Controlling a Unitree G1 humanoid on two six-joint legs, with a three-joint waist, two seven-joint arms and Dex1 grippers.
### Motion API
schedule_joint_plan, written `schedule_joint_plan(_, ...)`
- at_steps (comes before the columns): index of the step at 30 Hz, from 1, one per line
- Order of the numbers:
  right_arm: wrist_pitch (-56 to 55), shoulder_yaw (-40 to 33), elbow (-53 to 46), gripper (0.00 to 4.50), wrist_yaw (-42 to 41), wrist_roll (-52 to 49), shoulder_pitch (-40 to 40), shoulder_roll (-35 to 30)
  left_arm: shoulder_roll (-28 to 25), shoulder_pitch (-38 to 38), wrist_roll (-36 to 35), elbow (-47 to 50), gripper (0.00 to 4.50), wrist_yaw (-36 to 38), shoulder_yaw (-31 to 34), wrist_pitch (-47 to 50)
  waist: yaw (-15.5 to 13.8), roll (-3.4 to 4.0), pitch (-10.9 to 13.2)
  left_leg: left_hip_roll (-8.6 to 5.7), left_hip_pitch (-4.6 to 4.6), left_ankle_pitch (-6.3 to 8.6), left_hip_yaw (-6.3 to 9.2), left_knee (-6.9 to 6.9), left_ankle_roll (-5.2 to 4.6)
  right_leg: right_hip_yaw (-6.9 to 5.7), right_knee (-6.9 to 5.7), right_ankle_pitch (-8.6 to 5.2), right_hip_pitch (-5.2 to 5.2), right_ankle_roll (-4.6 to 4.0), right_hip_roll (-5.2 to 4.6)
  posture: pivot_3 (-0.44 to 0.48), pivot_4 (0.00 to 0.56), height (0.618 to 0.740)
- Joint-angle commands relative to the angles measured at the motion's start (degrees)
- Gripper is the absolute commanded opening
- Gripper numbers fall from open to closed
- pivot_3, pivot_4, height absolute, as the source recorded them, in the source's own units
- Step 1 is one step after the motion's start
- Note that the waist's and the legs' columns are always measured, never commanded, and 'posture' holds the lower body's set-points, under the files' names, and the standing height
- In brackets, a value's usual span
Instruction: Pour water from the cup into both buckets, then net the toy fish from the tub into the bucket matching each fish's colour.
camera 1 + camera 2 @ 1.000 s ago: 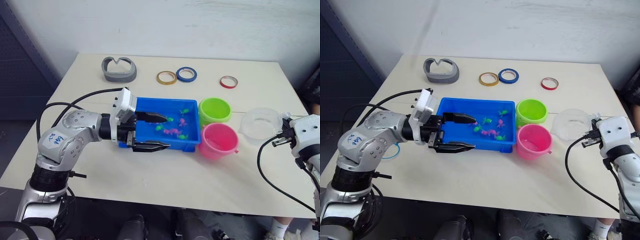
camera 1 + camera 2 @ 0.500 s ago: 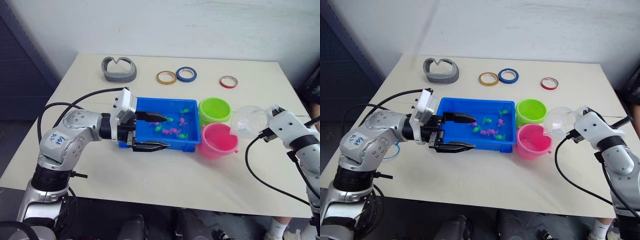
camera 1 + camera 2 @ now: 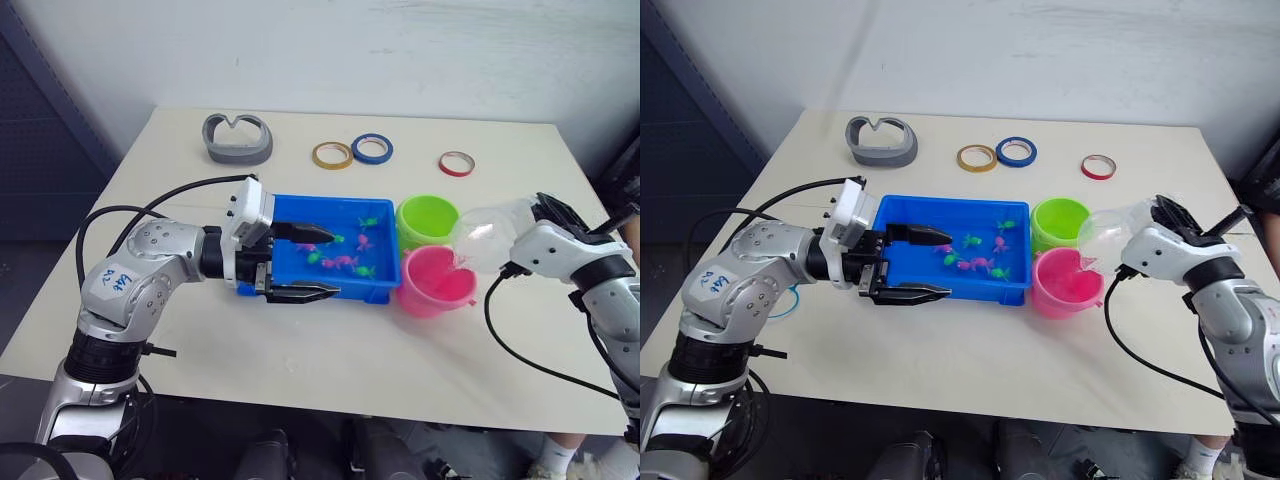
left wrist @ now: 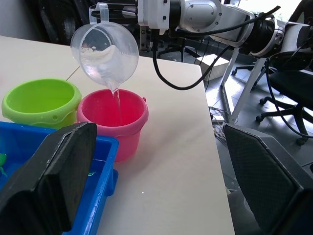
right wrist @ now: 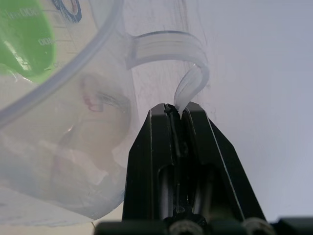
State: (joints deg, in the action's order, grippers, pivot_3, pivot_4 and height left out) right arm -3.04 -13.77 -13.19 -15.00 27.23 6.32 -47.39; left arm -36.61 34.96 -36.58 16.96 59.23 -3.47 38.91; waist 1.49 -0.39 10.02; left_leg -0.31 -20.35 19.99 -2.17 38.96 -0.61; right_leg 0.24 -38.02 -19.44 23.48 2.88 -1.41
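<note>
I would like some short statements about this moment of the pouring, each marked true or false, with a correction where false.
1. The right tool is shut on the handle of the cup. True.
2. Water runs from the cup into the green bucket. False: the stream falls into the pink bucket.
3. The left tool is open beside the tub. True.
4. The toy fish already lie in the buckets. False: they are in the tub.
5. The red tape ring lies inside the tub. False: it lies on the table, behind the buckets.
</note>
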Motion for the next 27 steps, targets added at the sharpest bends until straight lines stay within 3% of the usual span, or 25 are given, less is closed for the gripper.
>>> schedule_joint_plan(1, -0.47, -1.78, -0.95, 0.03, 1.04, 0.04, 1.29, -0.68, 0.00, -0.28, -0.09, 0.95, 4.50, -0.35, 0.62, -0.52, -0.02, 0.00, 0.00, 0.00, -0.01, 0.00, 0.01, 0.00, 0.00, -0.01, 0.01, 0.00, 0.00, 0.00, 0.00, 0.000, 0.150, 0.740)
schedule_joint_plan(7, -0.37, -2.40, -0.33, 0.03, 0.95, -0.45, 1.15, -0.40, -0.16, -0.30, -0.08, 0.68, 4.50, -0.48, 0.80, -0.59, 0.05, 0.00, 0.00, 0.00, -0.01, 0.00, 0.00, 0.01, 0.00, 0.00, 0.00, 0.00, 0.00, 0.00, 0.00, 0.000, 0.150, 0.740)
schedule_joint_plan(18, 13.59, -9.40, 3.33, 0.03, -2.80, -18.01, 2.72, 8.92, 0.31, 1.81, 0.45, -5.03, 4.50, -1.81, 2.74, -1.16, -0.02, 0.00, 0.00, 0.00, -0.01, 0.00, 0.00, 0.03, -0.02, 0.00, -0.05, 0.00, 0.00, 0.00, 0.00, 0.000, 0.150, 0.740)
schedule_joint_plan(27, 25.96, -11.11, 12.61, 0.03, -1.90, -28.75, 14.30, 11.94, 2.37, 8.41, 4.63, -15.61, 4.50, -1.97, 1.66, -5.48, 0.14, 0.01, 0.00, 0.00, 0.00, -0.01, -0.04, 0.07, -0.02, 0.02, -0.15, 0.00, 0.06, 0.00, 0.00, 0.000, 0.150, 0.740)
